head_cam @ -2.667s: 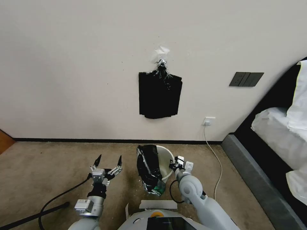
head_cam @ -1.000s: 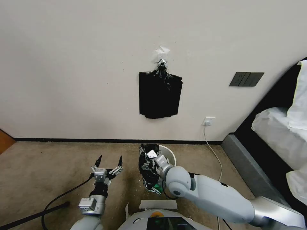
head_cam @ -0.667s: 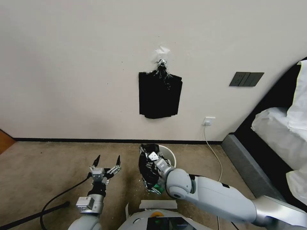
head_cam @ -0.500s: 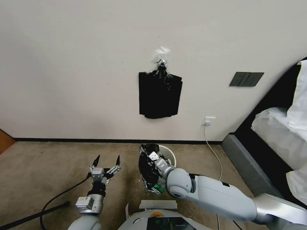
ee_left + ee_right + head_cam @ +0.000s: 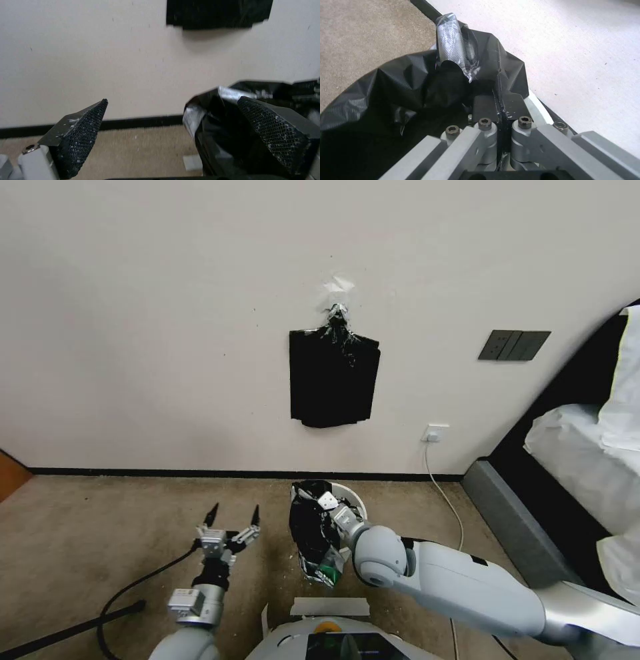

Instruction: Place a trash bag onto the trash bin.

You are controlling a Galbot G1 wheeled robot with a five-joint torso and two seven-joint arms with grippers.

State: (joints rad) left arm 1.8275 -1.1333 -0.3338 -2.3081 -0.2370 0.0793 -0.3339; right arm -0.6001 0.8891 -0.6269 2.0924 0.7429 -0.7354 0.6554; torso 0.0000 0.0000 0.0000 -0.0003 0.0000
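We found the bin [image 5: 353, 507] on the floor by the wall, with the bag [image 5: 310, 533] draped over its left side and spilling down the outside toward us; the far-right part of the rim lay bare, cream-white and uncovered.

Our right hand [image 5: 331, 508] was at the bin's mouth, its fingers [image 5: 496, 105] pressed together on a fold of the bag's edge; in the right wrist view the black film ran between the two pads, so we judged it a pinch on the bag, though the film there was dark and we could be wrong about how much it held. A crumpled silvery peak of bag stood just beyond the fingertips, toward the wall.

Our left hand [image 5: 232, 523] hovered over the carpet just left of the bin, jaws spread wide and holding nothing; in its wrist view the bag [image 5: 213, 130] sat right beside one finger [image 5: 270, 135].

The relation that mattered: the bag was bunched on the left, and the bare rim lay right of and beyond the right hand; so the pinched edge, we judged, had to travel away from the left hand, across the opening. The right hand was the nearer one and already on the film; the left was near enough to the draped side to steady it.
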